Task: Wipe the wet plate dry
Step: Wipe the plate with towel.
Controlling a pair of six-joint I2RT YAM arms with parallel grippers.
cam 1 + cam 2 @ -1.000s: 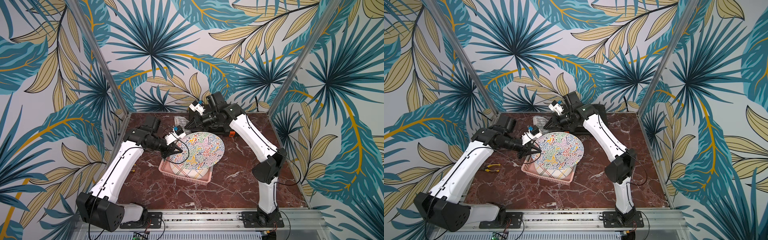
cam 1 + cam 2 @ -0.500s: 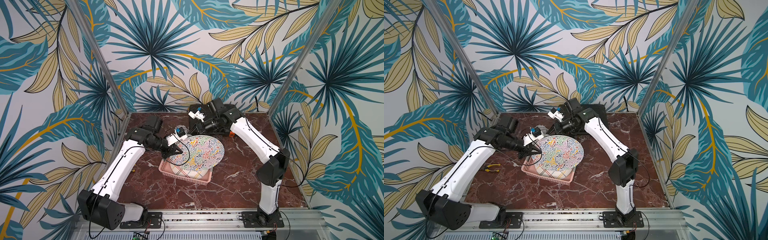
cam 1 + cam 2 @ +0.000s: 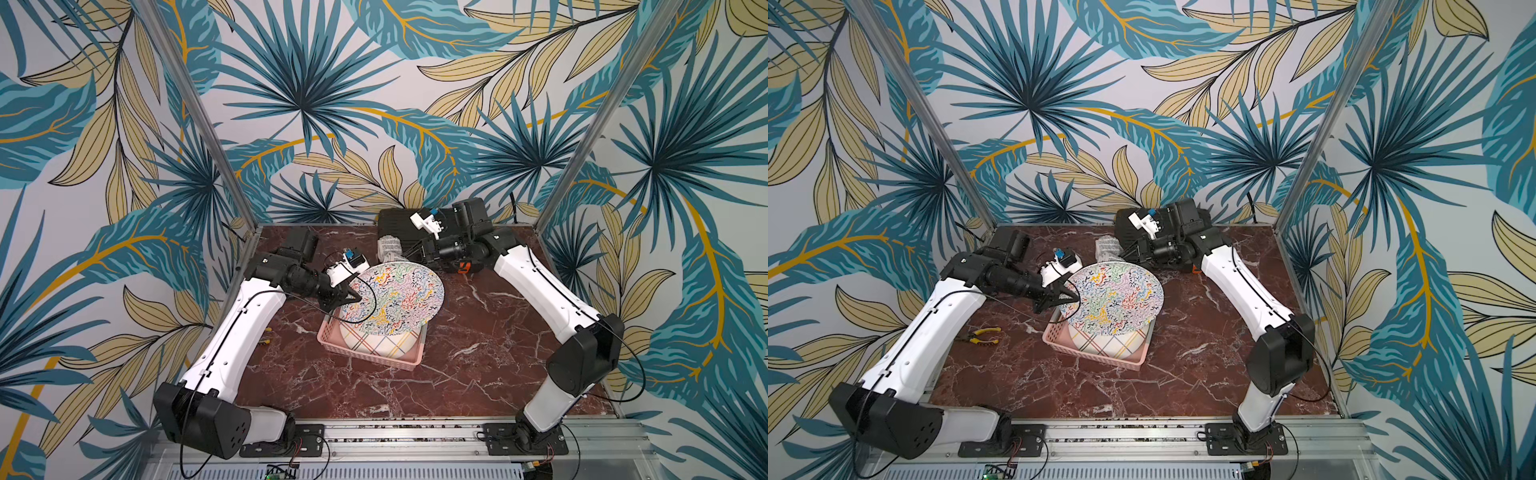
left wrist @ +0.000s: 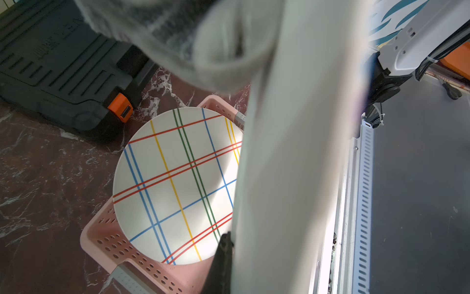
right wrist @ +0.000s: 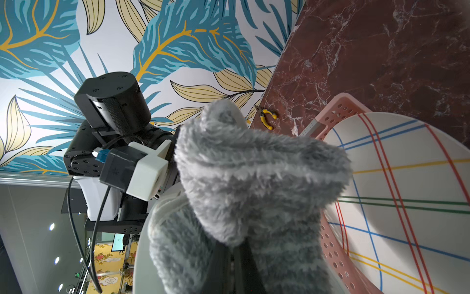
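We see a fluffy, long-piled grey cloth (image 5: pixel 254 178). The squiggle-patterned plate (image 3: pixel 399 299) looks smooth, and the checked plate (image 4: pixel 173 183) has a soft sheen. The pink basket (image 4: pixel 106 241) is perforated plastic. The surface (image 3: pixel 478 365) looks like polished red marble, and the black case (image 4: pixel 50 63) looks like ribbed, matt plastic.

light: bright, even | shadows: soft | top views: sharp | left wrist: held plate (image 4: pixel 292 152) and cloth (image 4: pixel 203 38) blurred close-up

Multicoloured squiggly plate (image 3: pixel 395 297), white checked plate (image 4: pixel 178 183), pink basket (image 4: pixel 106 240), grey cloth (image 5: pixel 254 178)
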